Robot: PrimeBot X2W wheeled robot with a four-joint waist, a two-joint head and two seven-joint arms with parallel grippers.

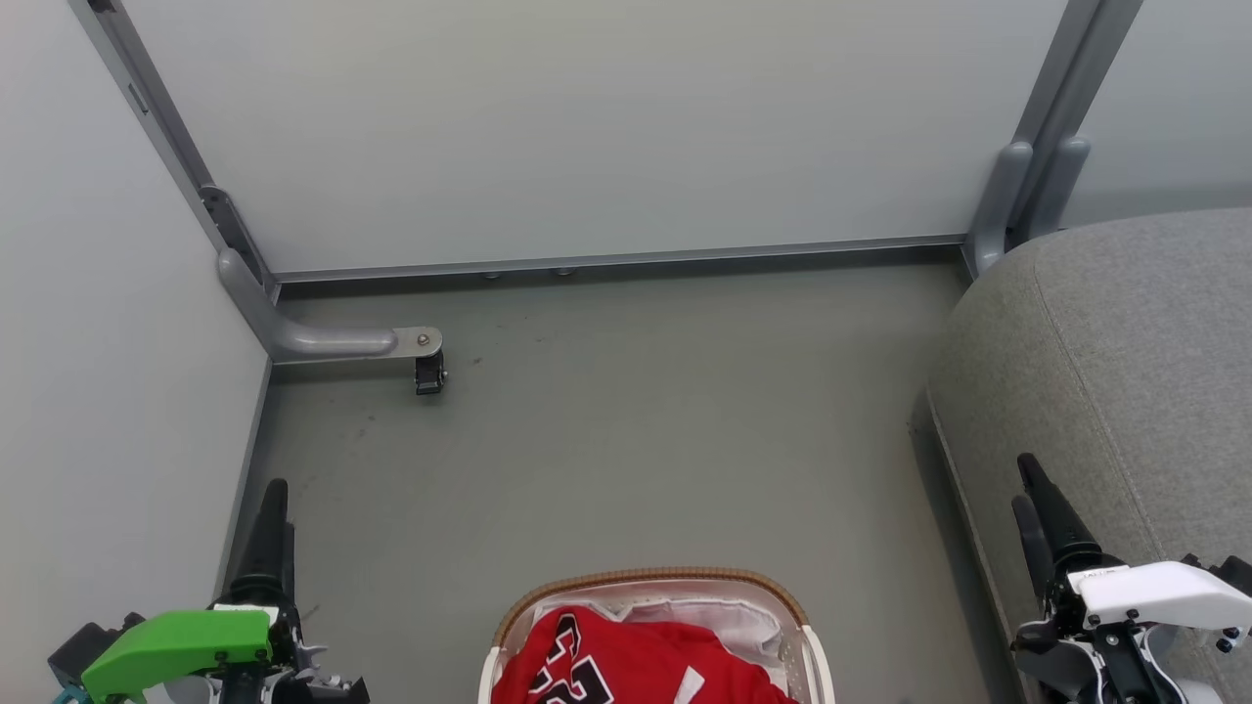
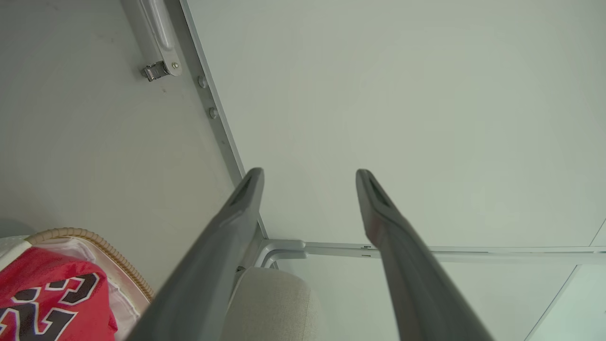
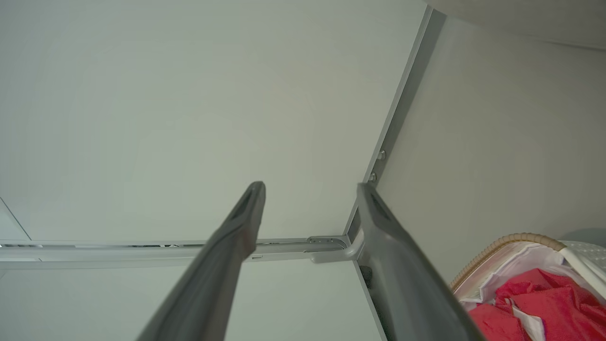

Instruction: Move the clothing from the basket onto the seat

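Note:
The clothing (image 1: 636, 665), a bright red garment with black-and-white numbers, lies in the basket (image 1: 655, 579) at the bottom middle of the head view. The grey seat (image 1: 1125, 352) rises to the basket's right. My left gripper (image 1: 276, 489) hovers left of the basket, and the left wrist view shows this gripper (image 2: 310, 173) open and empty, with the clothing (image 2: 47, 293) and the basket rim (image 2: 94, 241) at its lower left. My right gripper (image 1: 1022, 479) hangs over the seat's left side. In its wrist view the right gripper (image 3: 311, 185) stands open and empty, the clothing (image 3: 544, 303) at lower right.
Pale partition walls (image 1: 587, 127) close off the back and the left side. A grey metal foot with a small black caster (image 1: 428, 372) juts onto the grey floor (image 1: 636, 420) at the far left. A second metal post (image 1: 1007, 205) stands by the seat's back corner.

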